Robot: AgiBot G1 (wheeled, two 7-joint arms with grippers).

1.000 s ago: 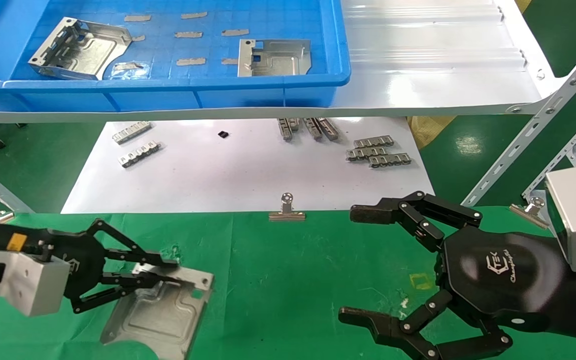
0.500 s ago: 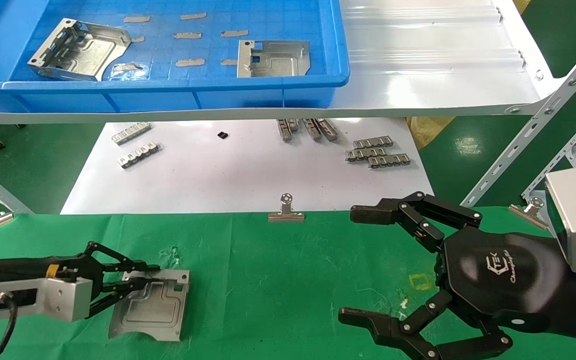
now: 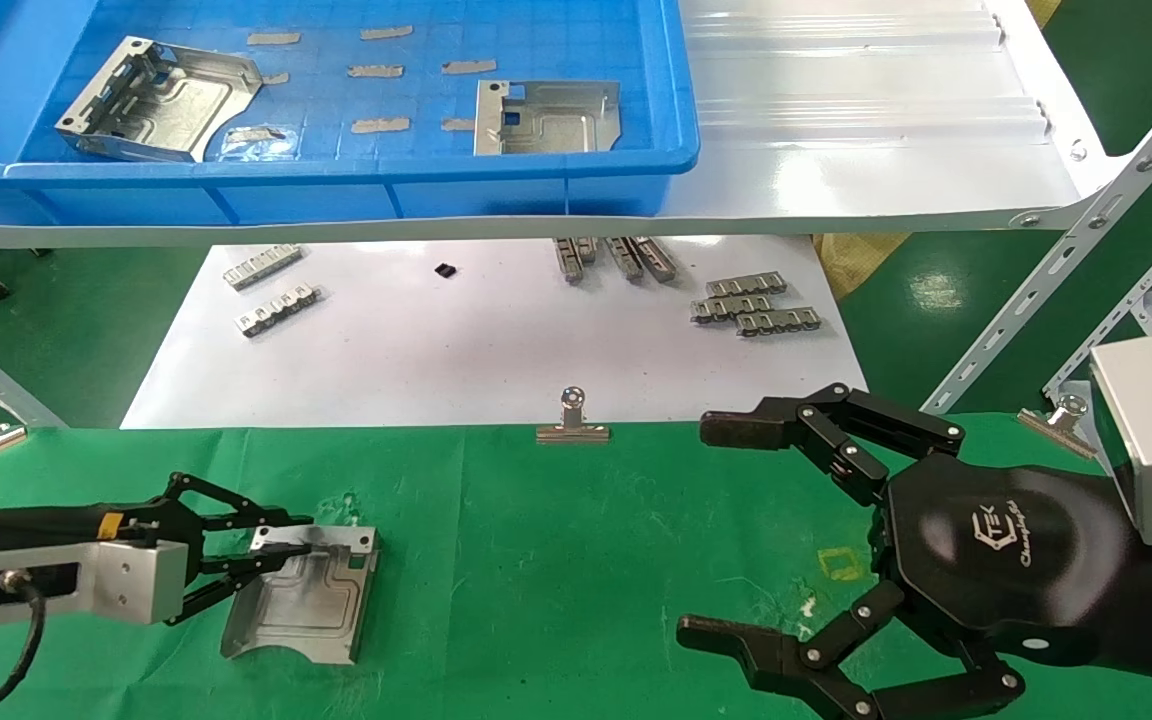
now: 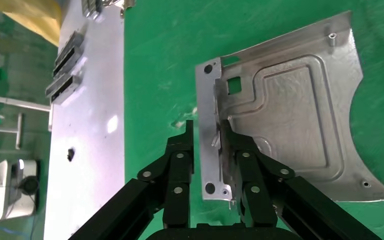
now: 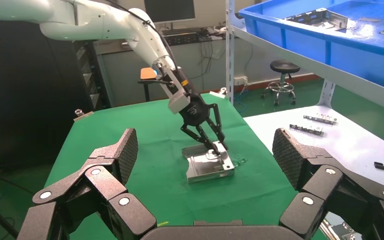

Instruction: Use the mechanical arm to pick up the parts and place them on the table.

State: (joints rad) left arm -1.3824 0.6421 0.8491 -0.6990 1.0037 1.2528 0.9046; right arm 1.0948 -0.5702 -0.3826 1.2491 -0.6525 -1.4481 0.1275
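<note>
I have the left gripper [image 3: 281, 555] low over the left part of the green surface [image 3: 586, 560], and its fingers [image 4: 232, 150] are opening around the folded rim of one part [image 3: 301, 600]. In the left wrist view the two fingers stand apart on either side of that upright rim, near the small square cut-out, so the part [image 4: 290, 110] is no longer grasped at its edge. The plate itself lies flat on the cloth, curved notch toward me and the embossed channel facing up; the right wrist view shows it [image 5: 210, 165] resting on the surface with the left gripper [image 5: 212, 142] still at its far rim. My right gripper [image 3: 726, 530] hovers over the right side of the surface, well apart from the plate, its fingers spread wide and holding nothing. Two more parts sit in the blue bin [image 3: 536, 180] on the white shelf [image 3: 866, 150]: one [image 3: 161, 100] at the bin's left end, tilted, and one [image 3: 548, 117] lying near the bin's front wall. Beyond the cloth edge, a white sheet [image 3: 456, 350] carries small ridged metal strips [image 3: 756, 305], and a silver binder clip [image 3: 573, 418] sits at the middle of the cloth's far edge.
</note>
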